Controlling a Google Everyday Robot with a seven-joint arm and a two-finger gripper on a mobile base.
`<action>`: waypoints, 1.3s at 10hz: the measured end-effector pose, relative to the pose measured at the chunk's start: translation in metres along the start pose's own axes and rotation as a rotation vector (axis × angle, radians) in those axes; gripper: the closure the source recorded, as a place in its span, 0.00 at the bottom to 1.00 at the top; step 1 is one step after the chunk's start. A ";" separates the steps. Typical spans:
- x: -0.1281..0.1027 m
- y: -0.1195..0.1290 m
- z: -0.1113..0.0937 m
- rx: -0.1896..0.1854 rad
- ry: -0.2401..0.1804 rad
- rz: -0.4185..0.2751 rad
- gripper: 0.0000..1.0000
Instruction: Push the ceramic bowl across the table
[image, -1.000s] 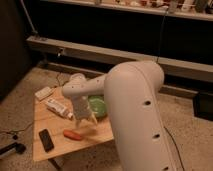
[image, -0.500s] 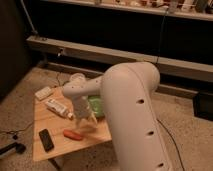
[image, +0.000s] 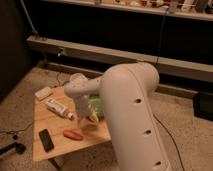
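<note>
The green ceramic bowl (image: 97, 106) sits at the right side of the small wooden table (image: 52, 126). My arm's large white body covers most of it, and only its left part shows. My gripper (image: 88, 118) hangs down from the white wrist right at the bowl's left front edge, low over the table top. I cannot tell whether it touches the bowl.
A black phone (image: 46, 139) lies at the table's front left. A small orange carrot-like piece (image: 73, 134) lies just in front of the gripper. A white tube (image: 57, 107) and a flat white object (image: 44, 92) lie at the back left. A dark wall with a ledge runs behind the table.
My arm has shifted a little to the left and covers slightly more of the bowl. The bowl and the other things on the table have barely moved.
</note>
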 end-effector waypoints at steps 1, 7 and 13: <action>-0.003 -0.002 0.002 0.002 -0.002 0.007 0.35; -0.024 0.008 0.004 -0.017 -0.016 0.022 0.35; -0.046 -0.004 -0.012 -0.023 -0.046 0.104 0.35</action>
